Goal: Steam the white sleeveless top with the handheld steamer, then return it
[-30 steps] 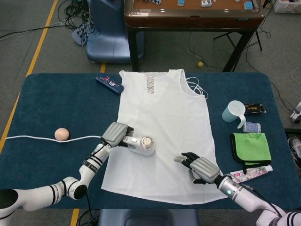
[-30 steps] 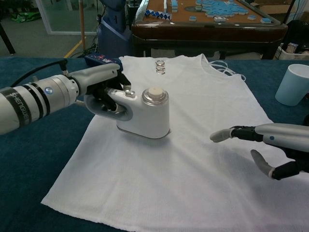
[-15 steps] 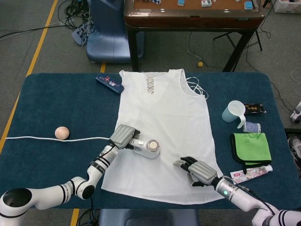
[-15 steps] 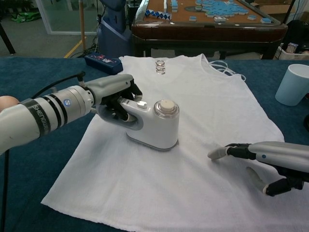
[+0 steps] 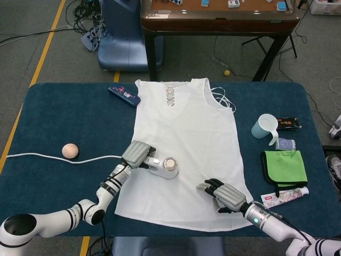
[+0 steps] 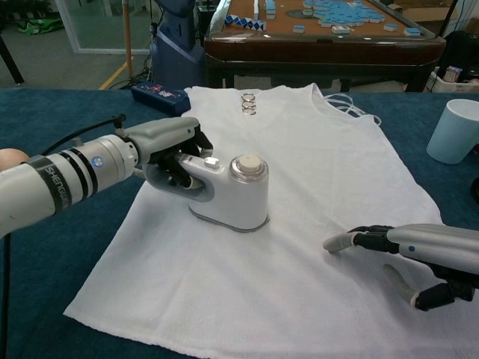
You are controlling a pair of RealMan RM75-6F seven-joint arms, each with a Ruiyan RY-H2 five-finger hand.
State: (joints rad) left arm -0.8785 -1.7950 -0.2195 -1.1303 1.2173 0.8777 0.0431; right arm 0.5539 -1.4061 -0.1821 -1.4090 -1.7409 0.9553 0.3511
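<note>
The white sleeveless top (image 5: 186,144) lies flat on the blue table, neckline away from me, also filling the chest view as the top (image 6: 299,172). My left hand (image 5: 137,154) grips the handle of the white handheld steamer (image 5: 166,167), whose base sits on the fabric near the top's lower left; in the chest view the left hand (image 6: 168,153) wraps the handle of the steamer (image 6: 233,193). My right hand (image 5: 225,194) holds nothing, its fingers spread low over the top's lower right; it shows as the right hand (image 6: 419,250) in the chest view.
The steamer's white cord (image 5: 53,157) runs left past a peach ball (image 5: 69,151). A blue remote (image 5: 124,95) lies by the top's left shoulder. On the right are a pale blue cup (image 5: 264,126), a green cloth (image 5: 284,166) and a tube (image 5: 285,194).
The steamer first slid right and toward me over the fabric, then came back slightly left. My right hand has drawn a little nearer the table's front edge.
</note>
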